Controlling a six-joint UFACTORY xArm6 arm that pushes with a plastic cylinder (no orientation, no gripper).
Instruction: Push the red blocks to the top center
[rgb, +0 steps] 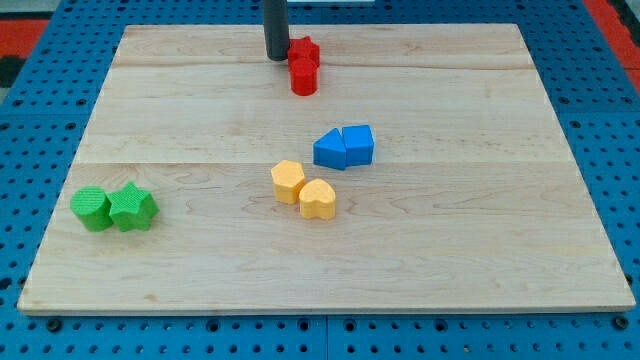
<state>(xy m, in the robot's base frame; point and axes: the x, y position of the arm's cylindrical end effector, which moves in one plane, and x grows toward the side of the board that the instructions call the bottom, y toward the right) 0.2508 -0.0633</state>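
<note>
A pale wooden board (420, 250) lay on a blue pegboard table (40, 130). At the far centre two red blocks (303, 66) sat touching, one behind the other, and my tip (276, 56) rested on the board just left of the farther one. Right of centre two blue blocks (344, 147) touched side by side. Just nearer and left of them, a yellow hexagonal block (288, 181) touched a yellow heart-shaped block (318, 199). Near the left edge a green round block (92, 208) touched a green star-shaped block (132, 207).
</note>
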